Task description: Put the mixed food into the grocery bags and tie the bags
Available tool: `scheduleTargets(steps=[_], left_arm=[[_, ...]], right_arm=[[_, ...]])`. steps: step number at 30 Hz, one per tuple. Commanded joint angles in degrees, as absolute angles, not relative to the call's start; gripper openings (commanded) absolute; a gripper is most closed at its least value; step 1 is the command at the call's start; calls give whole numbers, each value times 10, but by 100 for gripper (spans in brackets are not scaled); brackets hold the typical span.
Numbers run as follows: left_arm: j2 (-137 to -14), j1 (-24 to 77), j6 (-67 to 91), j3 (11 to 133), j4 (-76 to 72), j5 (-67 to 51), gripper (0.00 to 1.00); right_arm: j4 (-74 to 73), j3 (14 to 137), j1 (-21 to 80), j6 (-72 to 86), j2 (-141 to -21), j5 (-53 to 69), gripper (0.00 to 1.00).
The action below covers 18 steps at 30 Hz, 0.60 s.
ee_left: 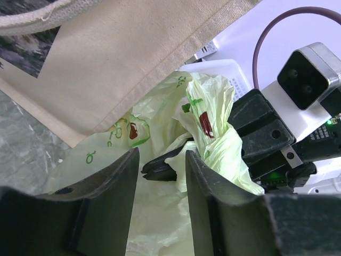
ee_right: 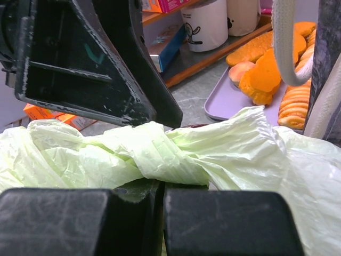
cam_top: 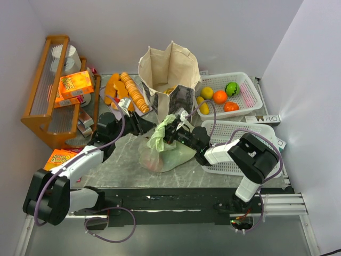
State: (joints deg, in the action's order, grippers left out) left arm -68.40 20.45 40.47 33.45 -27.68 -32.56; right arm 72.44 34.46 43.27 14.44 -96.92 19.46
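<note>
From above, your pale-green bag (cam_top: 169, 154) slumps on the table (cam_top: 106, 165) in front of the tote (cam_top: 168, 69). Its twisted neck rises between the left gripper (cam_top: 143, 125) and the right gripper (cam_top: 171, 133).

In the left wrist view, your left jaws stand partly apart around a fold of bag, with the neck upright beyond.

In the right wrist view, the neck runs left to right, pinched in the closed right jaws.

Black-and-white arms (cam_top: 80, 165), purple cables (ee_left: 259, 53)
</note>
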Motion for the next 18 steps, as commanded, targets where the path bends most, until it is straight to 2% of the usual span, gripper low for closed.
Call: scheduleTargets(steps=[1,14,17,18], left_arm=[[-687,203,419,359,-321,-349,45],[-721,225,462,348,-395,-377,42],[-728,230,463,348,-400,-384,32],[-729,231,470,345,-416,-395,24]], right_arm=[[816,345,439,127,-944,195,0],[802,344,442,115,-945,193,0],[803,343,443,117,-945,192,0],[804,342,443,116,-945,191,0]])
